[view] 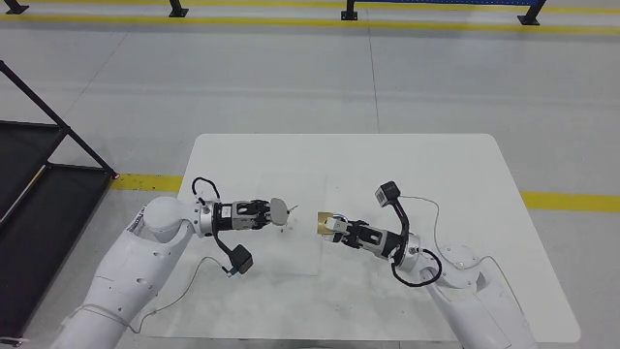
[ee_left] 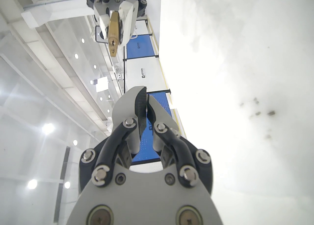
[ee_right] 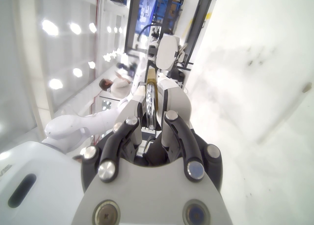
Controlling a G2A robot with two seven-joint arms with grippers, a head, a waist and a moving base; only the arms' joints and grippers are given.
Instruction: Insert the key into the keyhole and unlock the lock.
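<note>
— Right fingers?
— Pinching the brass lock, keyhole turned toward the other arm.
— Left fingers?
— Pressed together on the key (tiny from above). The lock sits at its 3 o'clock, just apart, over the bench.

Your left hand hangs over the counter, left of centre; your right hand is just to its right, tips facing, a small gap between them. The lock sits in the right hand's grip, keyhole end toward the left hand, above the counter's near half
</note>
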